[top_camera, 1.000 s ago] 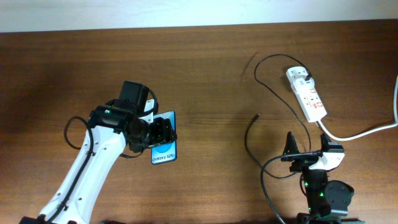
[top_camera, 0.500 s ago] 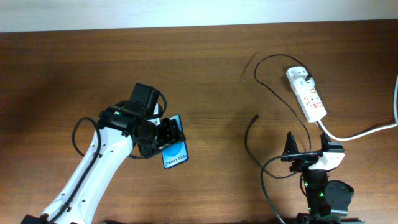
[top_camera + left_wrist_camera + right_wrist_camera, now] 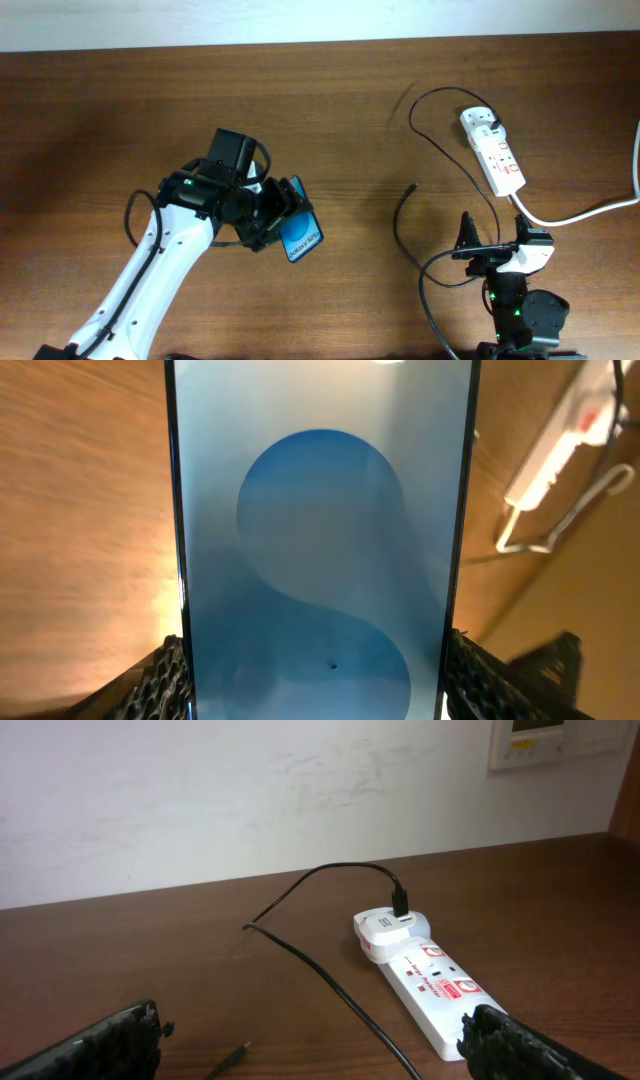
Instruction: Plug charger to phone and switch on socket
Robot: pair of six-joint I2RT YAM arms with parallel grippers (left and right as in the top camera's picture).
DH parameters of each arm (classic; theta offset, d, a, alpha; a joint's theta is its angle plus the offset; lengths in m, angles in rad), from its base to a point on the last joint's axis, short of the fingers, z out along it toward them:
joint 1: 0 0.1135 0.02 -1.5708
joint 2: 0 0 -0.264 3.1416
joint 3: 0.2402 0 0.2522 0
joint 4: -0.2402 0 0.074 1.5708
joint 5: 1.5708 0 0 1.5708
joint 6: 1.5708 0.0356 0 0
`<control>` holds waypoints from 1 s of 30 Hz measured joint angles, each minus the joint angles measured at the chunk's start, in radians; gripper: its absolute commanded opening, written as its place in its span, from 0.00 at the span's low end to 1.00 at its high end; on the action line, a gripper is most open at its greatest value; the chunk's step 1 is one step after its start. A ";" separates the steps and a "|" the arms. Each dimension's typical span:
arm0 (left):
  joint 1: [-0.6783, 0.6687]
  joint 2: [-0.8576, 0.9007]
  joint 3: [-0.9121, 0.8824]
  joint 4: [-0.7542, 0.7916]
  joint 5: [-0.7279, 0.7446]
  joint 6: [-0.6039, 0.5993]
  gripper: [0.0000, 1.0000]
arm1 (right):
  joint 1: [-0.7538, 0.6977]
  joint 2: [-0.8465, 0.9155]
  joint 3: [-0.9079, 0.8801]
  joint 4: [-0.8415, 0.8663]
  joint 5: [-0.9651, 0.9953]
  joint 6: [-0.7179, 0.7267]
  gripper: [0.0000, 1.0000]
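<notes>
My left gripper (image 3: pixel 282 222) is shut on the phone (image 3: pixel 299 238), a slim blue-screen smartphone with "Galaxy S25" text, turned at an angle left of the table's middle. In the left wrist view the phone (image 3: pixel 320 540) fills the frame between both fingers. The charger cable (image 3: pixel 435 150) is thin and black; its connector tip (image 3: pixel 413 186) lies free on the wood, and its other end sits in a white adapter on the socket (image 3: pixel 492 151). My right gripper (image 3: pixel 490 245) is open and empty near the front edge, with the socket (image 3: pixel 430 990) and connector tip (image 3: pixel 232 1058) ahead of it.
A thick white cord (image 3: pixel 580 212) runs from the socket to the right table edge. The right arm's own black wire (image 3: pixel 430 290) loops at the front. The wall stands behind the table's far edge.
My left gripper has carried the phone to the right and rotated it, its free end swinging toward the right. The right arm has not moved.
</notes>
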 measured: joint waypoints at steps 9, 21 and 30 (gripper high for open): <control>0.000 0.000 0.000 0.034 0.132 0.008 0.29 | 0.000 0.000 0.000 0.000 0.000 0.000 0.98; 0.000 0.000 0.000 0.120 0.182 0.007 0.29 | 0.000 0.000 0.000 -0.021 -0.830 0.484 0.98; 0.000 0.000 0.000 0.139 0.232 -0.007 0.29 | 0.000 0.000 0.000 -0.034 -1.145 0.516 0.98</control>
